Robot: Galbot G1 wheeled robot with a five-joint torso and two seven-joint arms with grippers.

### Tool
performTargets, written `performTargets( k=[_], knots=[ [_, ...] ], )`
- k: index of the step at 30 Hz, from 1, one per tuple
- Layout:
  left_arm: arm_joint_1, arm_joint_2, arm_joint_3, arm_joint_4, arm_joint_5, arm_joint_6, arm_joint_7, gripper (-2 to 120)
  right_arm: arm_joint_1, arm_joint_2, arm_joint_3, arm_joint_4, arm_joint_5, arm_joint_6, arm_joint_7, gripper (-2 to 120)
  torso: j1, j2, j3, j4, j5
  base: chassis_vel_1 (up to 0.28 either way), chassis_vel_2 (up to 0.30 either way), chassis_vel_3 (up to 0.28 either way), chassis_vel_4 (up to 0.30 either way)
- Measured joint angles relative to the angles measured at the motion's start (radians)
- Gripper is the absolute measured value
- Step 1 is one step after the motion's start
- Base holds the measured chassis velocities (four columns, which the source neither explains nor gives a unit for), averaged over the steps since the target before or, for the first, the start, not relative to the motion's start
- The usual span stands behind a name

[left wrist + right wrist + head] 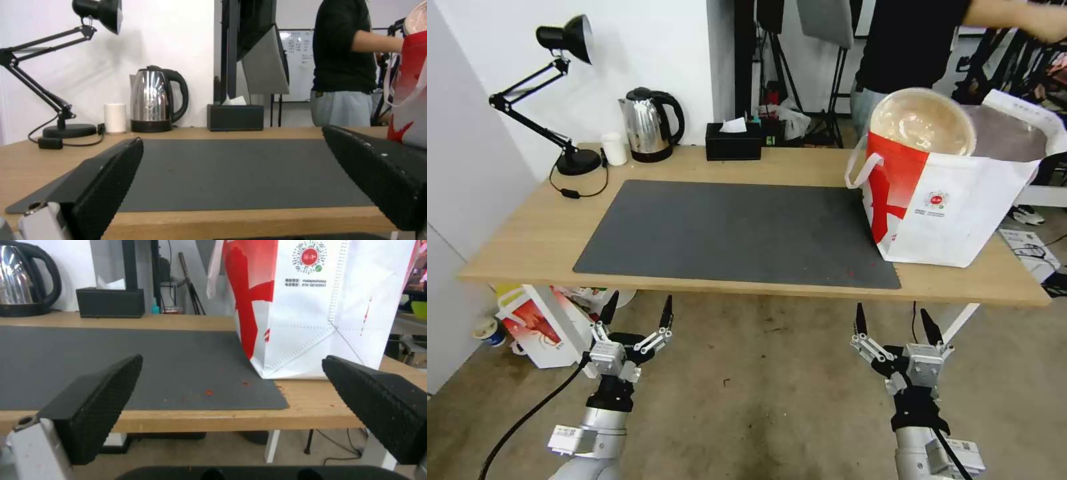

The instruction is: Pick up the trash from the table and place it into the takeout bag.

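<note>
The takeout bag (pixel 954 213), red and white with a round red logo, stands on the table (pixel 527 240) at the right end of the dark grey mat (pixel 740 227). A round beige bowl (pixel 924 123) of the trash sits tilted in the bag's mouth. My left gripper (pixel 640 300) hangs below the table's front edge, open and empty. My right gripper (pixel 892 312) hangs level with it, near the bag's side, also open and empty. The right wrist view faces the bag (pixel 320 313) between the open fingers (pixel 102 396). The left wrist view looks across the mat (pixel 240 173).
At the back left stand a black desk lamp (pixel 564 87), a small white cup (pixel 615 148), a steel kettle (pixel 650 123) and a black tissue box (pixel 734 141). Red crumbs (pixel 848 272) dot the mat's front right. A smaller white bag (pixel 540 327) sits on the floor under the table.
</note>
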Motion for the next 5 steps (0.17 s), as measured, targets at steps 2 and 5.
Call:
performTargets(
  k=[2,5],
  knots=[
    [0.0,0.0,0.0,0.0,0.0,0.0,0.0,100,0.0,0.0,0.0,0.0,0.0,0.0,0.0,100,0.0,0.0,0.0,0.0,0.0,0.0,0.0,0.0,0.0],
    [0.0,0.0,0.0,0.0,0.0,0.0,0.0,100,0.0,0.0,0.0,0.0,0.0,0.0,0.0,100,0.0,0.0,0.0,0.0,0.0,0.0,0.0,0.0,0.0]
  ],
)
